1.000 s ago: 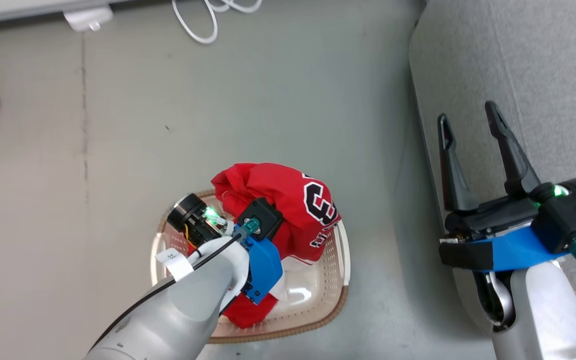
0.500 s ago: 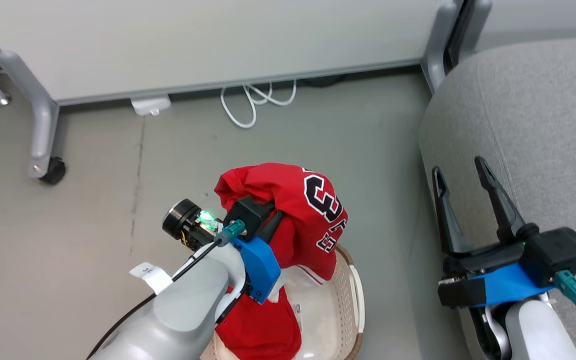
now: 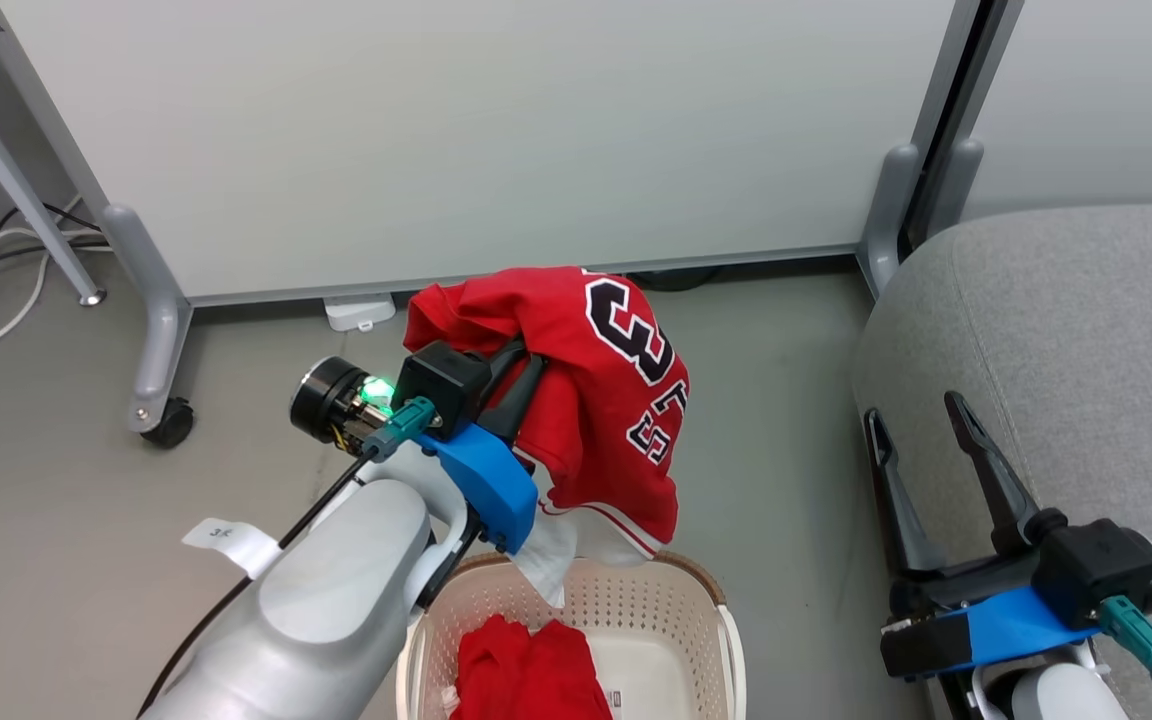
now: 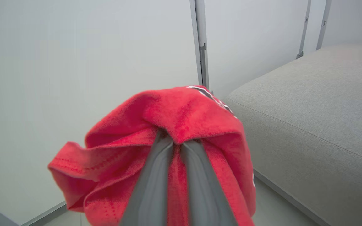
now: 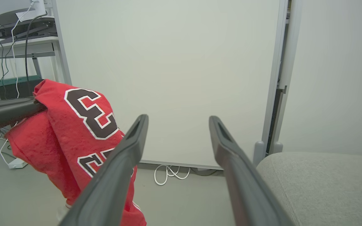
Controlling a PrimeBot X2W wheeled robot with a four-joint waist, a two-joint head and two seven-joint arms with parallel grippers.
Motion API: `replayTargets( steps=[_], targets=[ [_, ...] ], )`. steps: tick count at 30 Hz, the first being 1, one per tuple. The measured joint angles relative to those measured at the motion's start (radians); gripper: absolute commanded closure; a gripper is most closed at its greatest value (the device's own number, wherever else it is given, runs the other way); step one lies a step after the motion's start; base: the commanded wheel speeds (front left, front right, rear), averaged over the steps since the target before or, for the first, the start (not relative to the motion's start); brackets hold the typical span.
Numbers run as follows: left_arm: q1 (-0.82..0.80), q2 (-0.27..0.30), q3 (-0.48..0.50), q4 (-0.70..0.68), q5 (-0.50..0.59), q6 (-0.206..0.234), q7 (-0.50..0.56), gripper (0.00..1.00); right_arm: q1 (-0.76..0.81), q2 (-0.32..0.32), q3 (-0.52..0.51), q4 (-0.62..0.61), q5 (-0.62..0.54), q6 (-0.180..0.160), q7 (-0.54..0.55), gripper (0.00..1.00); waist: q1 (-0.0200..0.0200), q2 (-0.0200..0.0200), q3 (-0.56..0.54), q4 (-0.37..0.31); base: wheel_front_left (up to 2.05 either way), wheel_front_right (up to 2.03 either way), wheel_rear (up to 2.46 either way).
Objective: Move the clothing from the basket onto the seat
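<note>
A: Starting from the left?

B: Grey floor, then a small black castor wheel [image 3: 168,425] under a grey frame leg, with a tall white partition panel [image 3: 486,130] behind.

A: Then the left gripper [image 3: 521,370]?

B: Held up in front of that panel. Long dark fingers [image 4: 156,175] pinched together on a red sports jersey with a black-and-white number 3 and lettering [image 3: 606,400]. Cloth bunched over the fingertips and draped down to the right. Lower hem near the basket's far rim; touching or not, cannot tell.

A: And beneath?

B: Small cream-white perforated plastic laundry basket with a brown woven-look rim [image 3: 636,605], on the floor at the bottom edge of the head view. Inside, a second crumpled red garment [image 3: 526,670].

A: Further right?

B: Large light-grey fabric-upholstered sofa seat [image 3: 1086,330], rounded at the edge, seam visible, apart from the jersey. Right gripper [image 3: 911,407] low beside the seat's left edge. Its fingers [image 3: 991,470] spread wide apart, gripping nothing, pointing toward the panel.
</note>
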Motion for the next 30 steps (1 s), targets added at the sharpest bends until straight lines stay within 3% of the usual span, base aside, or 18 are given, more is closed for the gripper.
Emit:
replayTargets(
  steps=[22,30],
  targets=[
    [0.018,0.036,0.020,-0.092,-0.002,0.000,0.000,1.00,0.031,0.000,0.005,0.002,0.014,0.000,0.000,0.00,0.0001,-0.0001,-0.037,0.016,0.00,0.00,0.00],
    [0.021,0.036,0.014,-0.093,-0.008,0.001,0.000,1.00,0.010,0.000,0.094,0.007,0.000,0.000,0.000,0.00,0.0002,-0.0001,-0.035,0.018,0.00,0.00,0.00]
  ],
)
